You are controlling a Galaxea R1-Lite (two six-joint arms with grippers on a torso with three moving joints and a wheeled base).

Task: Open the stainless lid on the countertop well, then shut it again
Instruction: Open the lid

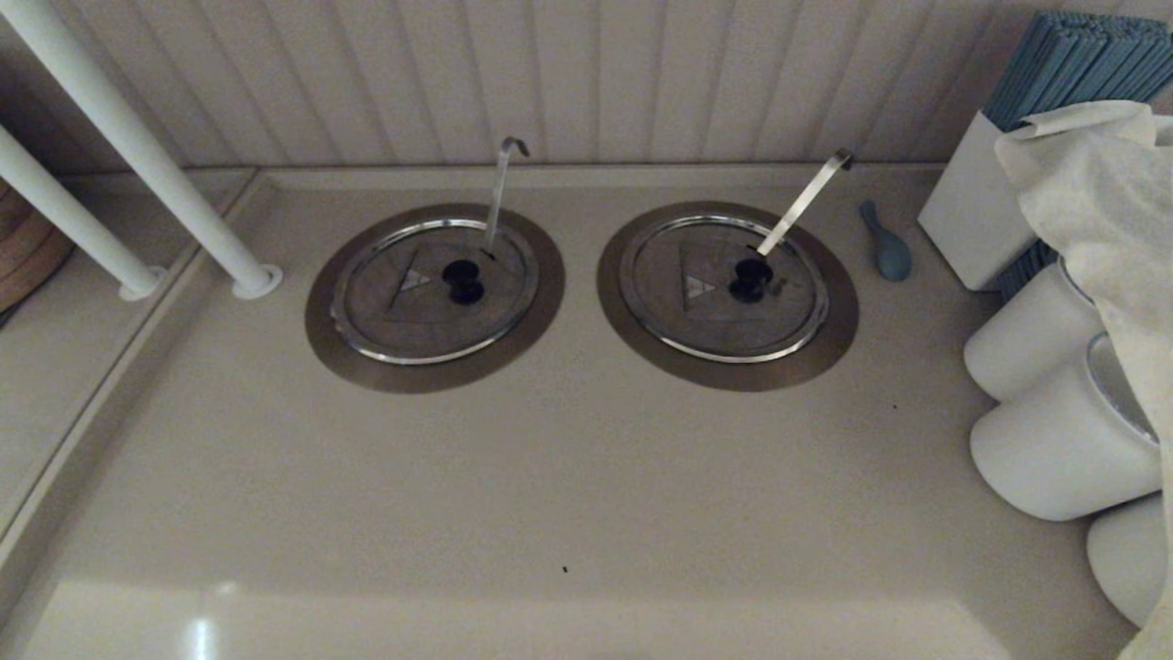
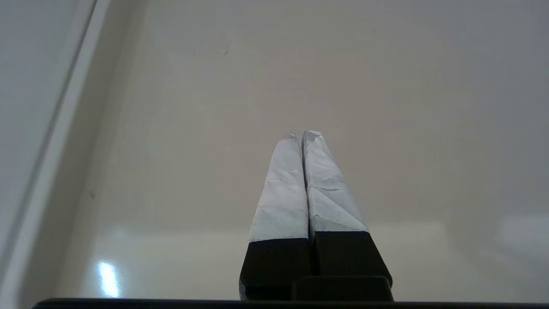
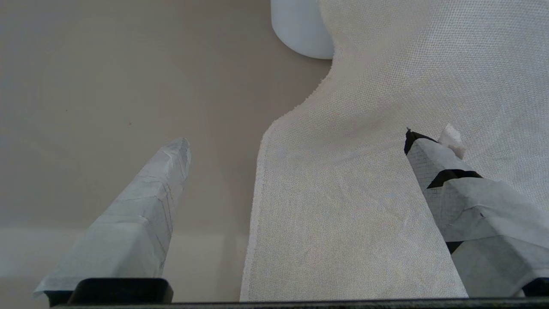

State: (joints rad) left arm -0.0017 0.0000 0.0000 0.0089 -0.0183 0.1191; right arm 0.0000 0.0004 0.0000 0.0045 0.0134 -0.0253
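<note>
Sitting closed in the round chrome-rimmed countertop well [image 1: 341, 353], the round grey stainless lid with its black centre knob [image 1: 412, 307] lies flat, a thin hook-tipped ladle handle [image 1: 499, 188] rising through it. Neither arm shows in the head view, so the lid lies well apart from both sets of jaws. The left gripper [image 2: 300, 134] hovers over the bare beige table [image 1: 550, 495], its jaws pressed together. The right gripper [image 3: 296, 141] has its jaws spread wide, one finger over the table, the other over a pale woven cloth [image 3: 364, 107] beside a white cylindrical canister [image 3: 300, 30].
</note>
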